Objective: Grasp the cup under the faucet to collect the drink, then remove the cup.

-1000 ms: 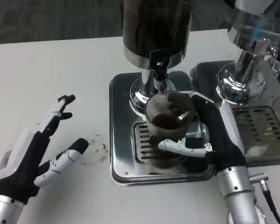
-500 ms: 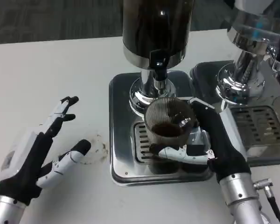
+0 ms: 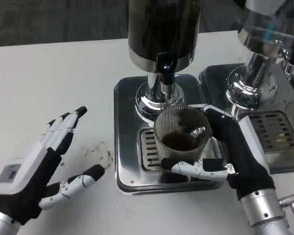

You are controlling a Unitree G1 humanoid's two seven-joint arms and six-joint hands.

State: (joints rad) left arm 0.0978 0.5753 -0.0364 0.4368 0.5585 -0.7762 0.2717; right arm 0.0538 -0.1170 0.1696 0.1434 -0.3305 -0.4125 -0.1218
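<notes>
A ribbed clear cup [image 3: 181, 137] is held upright, mouth up, above the metal drip tray [image 3: 130, 147] just below the dispenser's faucet [image 3: 166, 68], with dark drink inside. The right hand [image 3: 225, 152] wraps around it, fingers curled across its front. The left hand [image 3: 36, 169] hovers over the white table [image 3: 54, 83], fingers spread, holding nothing.

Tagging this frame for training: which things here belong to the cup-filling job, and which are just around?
Job:
- ribbed cup, dark drink inside, held by right hand
- faucet of the dark dispenser
- drip tray

Just around:
- second dispenser at right
- stain on table
- left hand, holding nothing
</notes>
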